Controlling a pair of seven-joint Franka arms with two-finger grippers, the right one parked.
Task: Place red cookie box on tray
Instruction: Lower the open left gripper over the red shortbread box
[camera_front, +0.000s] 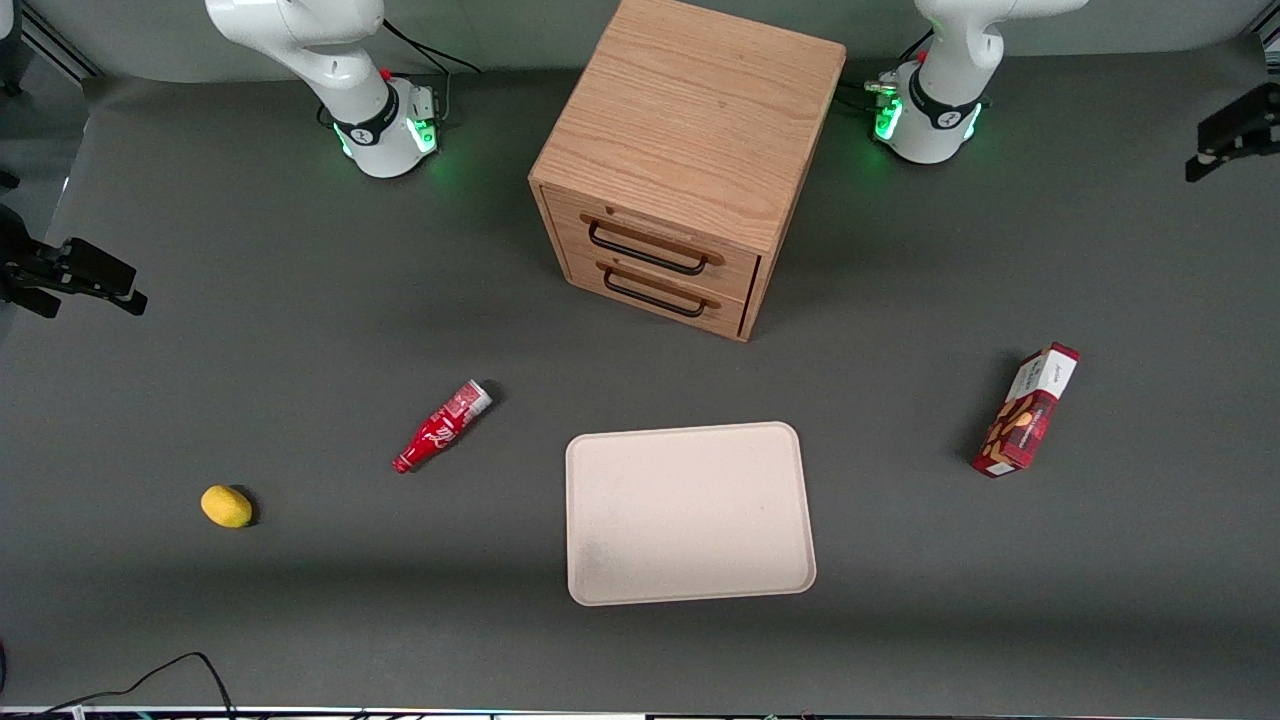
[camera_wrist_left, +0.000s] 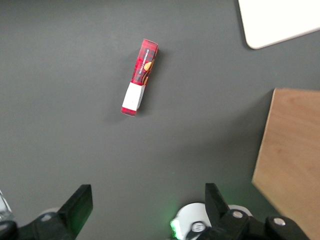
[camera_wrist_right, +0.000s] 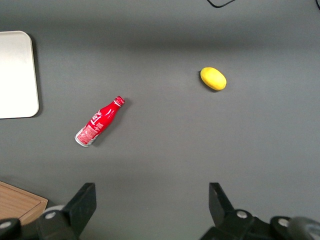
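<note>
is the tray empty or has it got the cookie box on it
Empty: the tray is bare; the red cookie box lies on the table, apart. The gripper hangs open above.

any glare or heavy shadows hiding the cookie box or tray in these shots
Front view: even light; the red cookie box casts a short shadow toward the tray, which has a faint grey patch but no glare; a soft dark band crosses the table nearer the camera. Left wrist view: box sharp, tray corner bright but not blown out, the open tool high above the table, green glow beneath it.

Red cookie box (camera_front: 1027, 410) sits mid-right of the frame, well apart from the tray (camera_front: 689, 513) at lower centre. The gripper (camera_front: 1232, 132) hangs at the upper right edge, high above the table.
</note>
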